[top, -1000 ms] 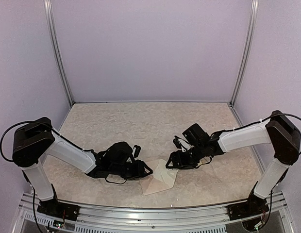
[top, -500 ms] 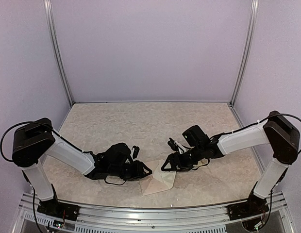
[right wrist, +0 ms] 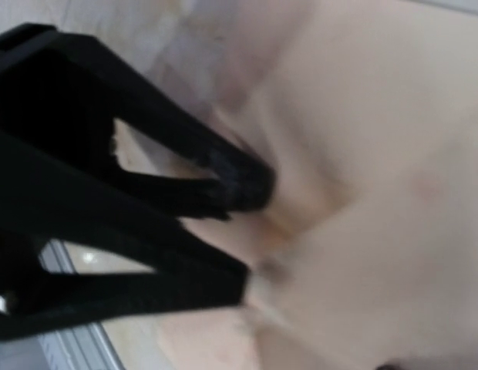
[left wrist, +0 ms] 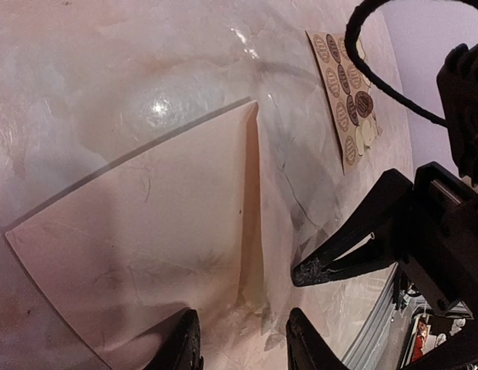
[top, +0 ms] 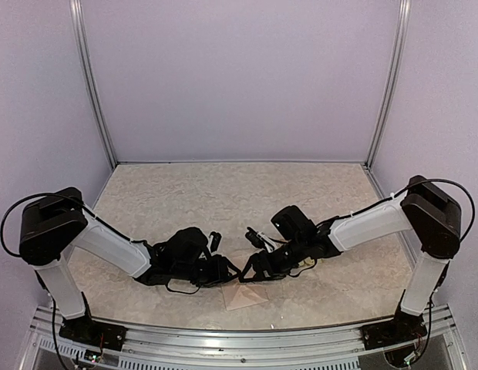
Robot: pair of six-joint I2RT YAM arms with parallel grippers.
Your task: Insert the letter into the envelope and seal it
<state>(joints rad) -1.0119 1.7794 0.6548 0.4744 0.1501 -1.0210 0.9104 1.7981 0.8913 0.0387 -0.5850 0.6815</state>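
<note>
Left wrist: sticker card [left wrist: 343,92] unreadable; left end effector [left wrist: 243,339] and right end effector [right wrist: 250,235] released over envelope [left wrist: 146,223].

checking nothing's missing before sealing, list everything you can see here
envelope: one, cream, flat on the table near the front edge, between the arms
sticker card: one, tan with brown and yellow round stickers, on the table, seen clearly only from the left wrist
table: one, marbled beige
walls: lilac, on three sides
frame posts: two, silver, back corners
left arm: one, white and black, jaws apart at the envelope's edge
right arm: one, white and black, jaws apart over the envelope
</note>
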